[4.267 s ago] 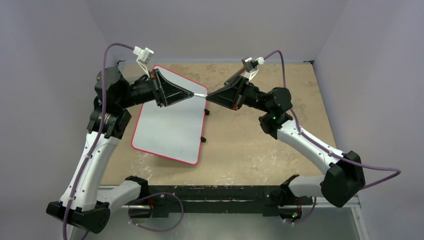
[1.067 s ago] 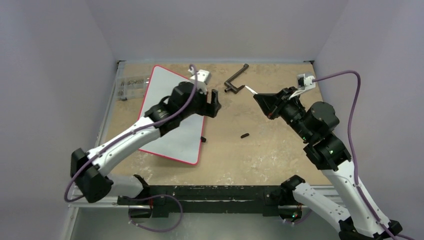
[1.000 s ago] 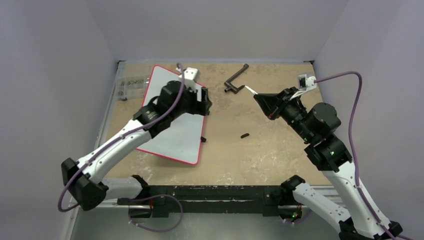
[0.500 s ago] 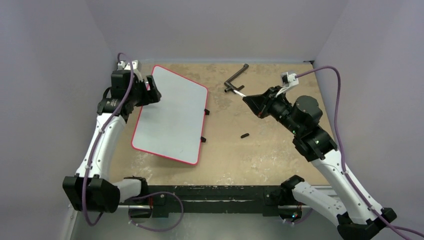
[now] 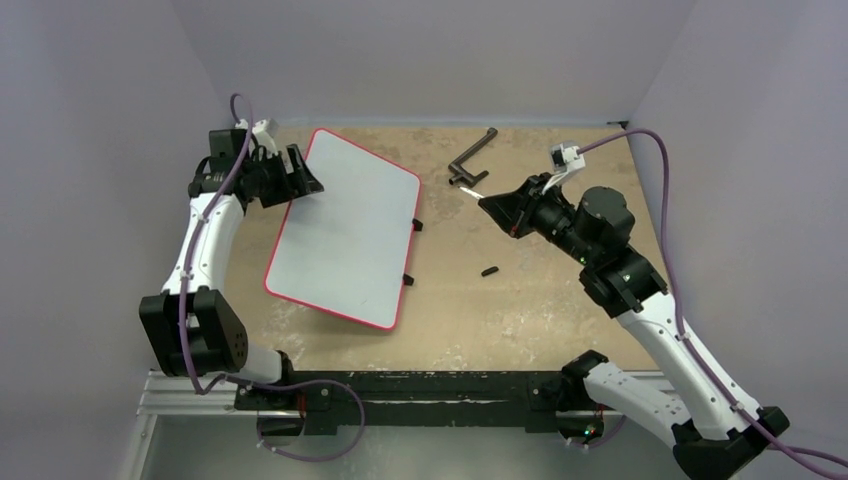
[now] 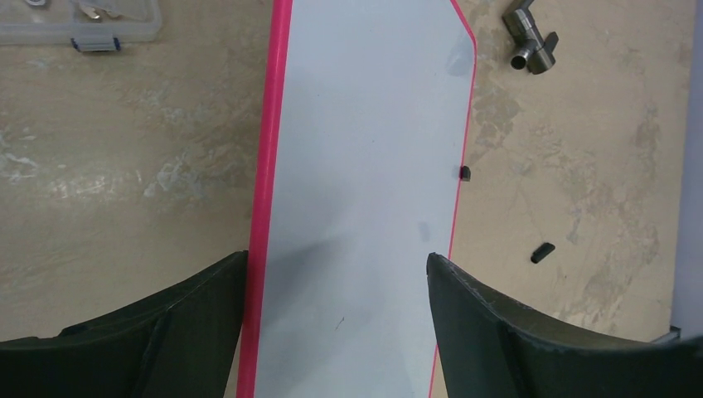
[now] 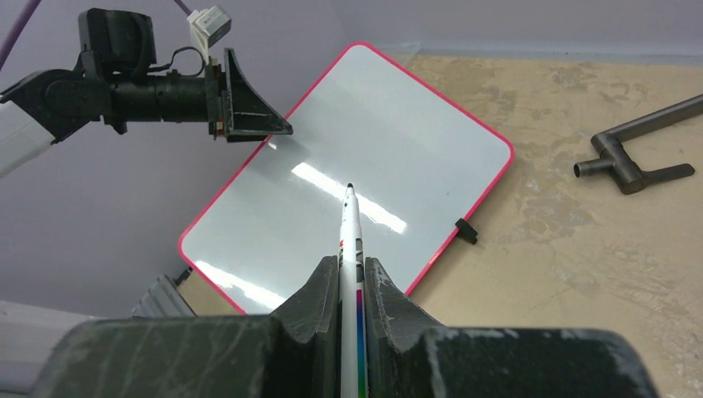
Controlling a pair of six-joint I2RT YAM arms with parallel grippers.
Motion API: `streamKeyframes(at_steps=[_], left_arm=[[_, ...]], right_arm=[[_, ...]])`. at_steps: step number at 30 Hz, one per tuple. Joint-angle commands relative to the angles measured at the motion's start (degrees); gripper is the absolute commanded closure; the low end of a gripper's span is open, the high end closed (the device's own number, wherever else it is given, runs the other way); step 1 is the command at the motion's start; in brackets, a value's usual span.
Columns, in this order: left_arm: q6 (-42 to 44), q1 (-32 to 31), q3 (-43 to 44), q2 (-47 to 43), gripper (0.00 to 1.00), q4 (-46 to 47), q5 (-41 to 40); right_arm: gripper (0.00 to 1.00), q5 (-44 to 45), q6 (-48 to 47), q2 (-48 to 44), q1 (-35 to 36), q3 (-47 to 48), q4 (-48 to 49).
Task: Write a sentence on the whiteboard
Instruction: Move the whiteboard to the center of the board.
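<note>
Whiteboard (image 5: 345,240) lies tilted on the tabletop (image 5: 540,310), at 9 o'clock from centre. Left gripper (image 5: 308,175) is released wide at the board's 11 o'clock corner. Right gripper (image 5: 487,203), at the board's 3 o'clock, is clenched on a marker (image 7: 349,228), tip aimed at the board, not touching. Metal crank (image 5: 472,157) at 12 o'clock.

The whiteboard (image 7: 398,124) is smooth and shiny, with bright light gleaming on it. The counter (image 7: 580,249) looks dull and rough, like pressed wood. The bent handle (image 7: 630,162) is dull grey metal. The pen (image 7: 351,228) is shiny white plastic. The right fingers (image 7: 319,294) are dull black plastic.
</note>
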Motion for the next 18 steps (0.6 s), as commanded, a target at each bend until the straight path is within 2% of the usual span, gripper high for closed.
streamKeyframes(at_steps=[1, 6, 13, 18], left_arm=[[-0.8, -0.4, 4.2, 3.0, 0.25, 2.6, 9.2], [0.6, -2.8, 7.7, 6.6, 0.26, 1.1, 11.2], [4.7, -11.3, 17.0, 13.9, 0.23, -4.4, 8.4], [3.8, -15.3, 22.0, 18.9, 0.22, -4.4, 10.4]], right_arm=[[1.0, -1.5, -0.9, -0.1, -0.1, 1.4, 0.6], [1.0, -0.9, -1.3, -0.8, -0.1, 1.4, -0.4], [1.0, -1.2, -1.9, -0.6, -0.1, 1.9, -1.9], [1.0, 0.6, -2.3, -1.6, -0.1, 2.6, -3.2]])
